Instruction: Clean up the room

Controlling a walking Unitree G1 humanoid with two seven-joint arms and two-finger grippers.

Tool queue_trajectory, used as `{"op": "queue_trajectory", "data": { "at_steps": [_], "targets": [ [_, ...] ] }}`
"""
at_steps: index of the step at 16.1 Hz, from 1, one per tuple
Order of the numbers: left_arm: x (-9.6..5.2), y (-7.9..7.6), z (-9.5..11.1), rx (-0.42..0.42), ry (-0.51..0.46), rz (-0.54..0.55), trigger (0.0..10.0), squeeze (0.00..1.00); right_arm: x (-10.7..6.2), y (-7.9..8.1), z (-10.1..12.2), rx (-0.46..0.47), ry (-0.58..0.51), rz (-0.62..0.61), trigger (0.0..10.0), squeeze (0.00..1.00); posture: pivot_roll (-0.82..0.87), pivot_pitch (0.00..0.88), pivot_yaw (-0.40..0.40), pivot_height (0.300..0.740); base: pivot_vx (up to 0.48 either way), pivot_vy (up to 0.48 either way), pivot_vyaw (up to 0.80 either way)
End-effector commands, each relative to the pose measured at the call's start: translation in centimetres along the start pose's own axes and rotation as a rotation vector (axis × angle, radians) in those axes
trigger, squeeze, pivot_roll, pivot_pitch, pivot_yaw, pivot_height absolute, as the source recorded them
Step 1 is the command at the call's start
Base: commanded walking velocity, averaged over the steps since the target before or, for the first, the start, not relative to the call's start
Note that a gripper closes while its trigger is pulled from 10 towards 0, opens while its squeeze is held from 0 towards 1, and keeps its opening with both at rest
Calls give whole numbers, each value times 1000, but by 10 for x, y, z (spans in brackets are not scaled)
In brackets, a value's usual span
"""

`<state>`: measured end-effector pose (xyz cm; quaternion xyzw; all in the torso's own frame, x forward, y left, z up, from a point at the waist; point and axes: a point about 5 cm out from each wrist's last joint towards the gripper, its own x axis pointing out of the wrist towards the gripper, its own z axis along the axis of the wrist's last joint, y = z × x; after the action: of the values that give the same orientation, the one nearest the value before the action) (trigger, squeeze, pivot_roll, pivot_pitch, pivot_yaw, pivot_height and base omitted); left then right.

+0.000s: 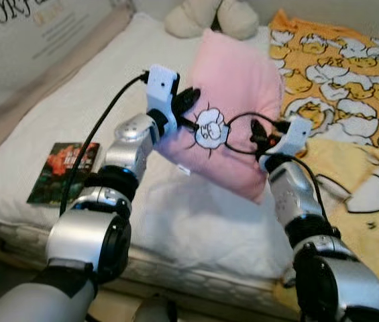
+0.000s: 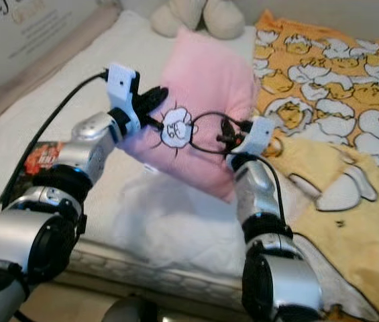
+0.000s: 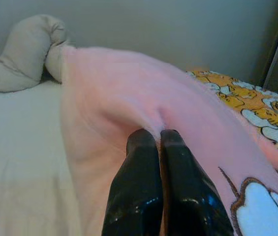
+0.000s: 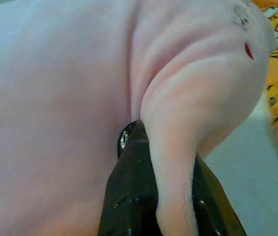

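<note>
A pink pillow (image 1: pixel 233 87) with a white sheep drawing (image 1: pixel 210 129) is held up above the white bed (image 1: pixel 95 114), tilted. My left gripper (image 1: pixel 188 100) is shut on the pillow's left edge, its black fingers (image 3: pixel 143 162) pinching a fold of pink cloth. On the pillow's lower right edge my right gripper (image 1: pixel 261 134) is shut, and a ridge of pink fabric (image 4: pixel 178 147) is squeezed between its fingers (image 4: pixel 129 187).
A beige plush toy (image 1: pixel 209 17) lies at the head of the bed. An orange and yellow duck-print blanket (image 1: pixel 350 74) covers the bed's right side. A dark book with red flowers (image 1: pixel 62 171) lies on the bed's left edge. A printed board (image 1: pixel 35 33) leans at far left.
</note>
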<state>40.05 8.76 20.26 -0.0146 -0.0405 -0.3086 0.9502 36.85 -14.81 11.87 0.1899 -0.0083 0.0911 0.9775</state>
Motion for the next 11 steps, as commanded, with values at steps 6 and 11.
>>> {"op": "queue_trajectory", "data": {
  "at_steps": [6, 11],
  "targets": [
    [2, -2, 9, 27, -52, -5, 0, 0, 4, 12, 11, -58, -36, 47, 0, 0, 118, 0, 9, 740, 0, 463, 508],
    [2, -6, 3, 40, -38, -20, 0, 0, 1, 9, 12, -77, -41, 38, 0, 0, 109, 0, 10, 740, 98, 422, 505]
  ]
}}
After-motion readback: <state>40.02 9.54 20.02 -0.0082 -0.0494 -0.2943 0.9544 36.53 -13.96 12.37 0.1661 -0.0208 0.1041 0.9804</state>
